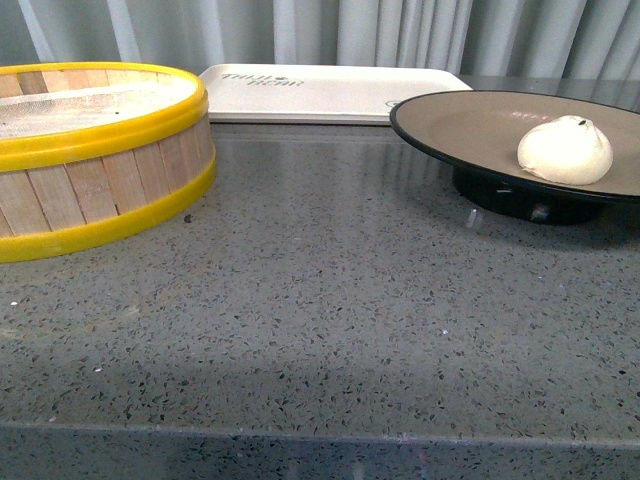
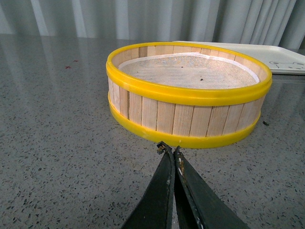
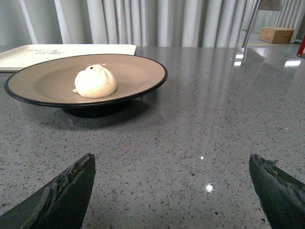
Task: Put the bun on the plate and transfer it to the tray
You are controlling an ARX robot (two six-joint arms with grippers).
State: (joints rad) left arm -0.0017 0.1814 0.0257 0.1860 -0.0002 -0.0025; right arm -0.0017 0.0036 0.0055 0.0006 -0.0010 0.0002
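The white bun (image 1: 565, 150) sits on the tan plate (image 1: 470, 125) with the black rim, at the right of the front view. The cream tray (image 1: 320, 92) lies behind, at the table's back. Neither arm shows in the front view. In the right wrist view the bun (image 3: 95, 81) rests on the plate (image 3: 47, 81); my right gripper (image 3: 171, 164) is open and empty, some way short of the plate over bare table. The tray (image 3: 57, 52) lies beyond it. My left gripper (image 2: 169, 149) is shut and empty, just in front of the steamer basket (image 2: 188, 100).
A wooden steamer basket (image 1: 95, 150) with yellow rims stands at the left, empty inside. The tray's corner (image 2: 286, 59) shows behind it. Grey speckled counter (image 1: 320, 320) spreads across the middle. Grey curtains hang behind. A cardboard box (image 3: 279, 34) sits far off.
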